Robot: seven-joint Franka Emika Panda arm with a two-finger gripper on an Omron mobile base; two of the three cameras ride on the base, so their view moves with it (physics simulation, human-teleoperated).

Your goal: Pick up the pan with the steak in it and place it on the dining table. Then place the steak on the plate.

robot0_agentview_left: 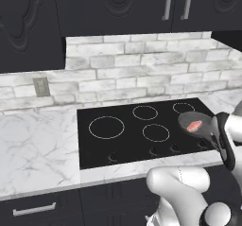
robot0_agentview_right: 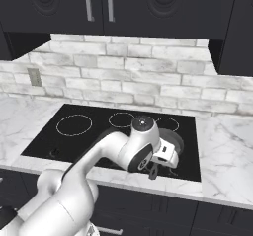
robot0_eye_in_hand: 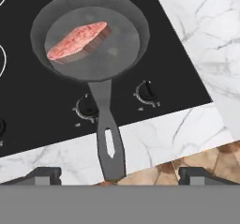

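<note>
My fingers point(robot0_eye_in_hand: 120, 174) are spread wide apart, gripping nothing, lined up either side of the pan point(robot0_eye_in_hand: 91, 40) handle's end so I can clamp it. The pan sits ahead on the cooktop point(robot0_eye_in_hand: 154, 68), steak point(robot0_eye_in_hand: 77, 40) inside.

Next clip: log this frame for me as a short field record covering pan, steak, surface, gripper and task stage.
pan: dark grey round frying pan with long straight handle, sitting on the black cooktop at its right side
steak: pinkish-red marbled slab lying inside the pan
handle: points toward the counter's front edge, end reaching past it, midway between the two finger tips
surface: white grey-veined marble counter around the cooktop
gripper: open, finger tips either side of the handle end, not closed on it
task stage: pan not yet lifted
</note>
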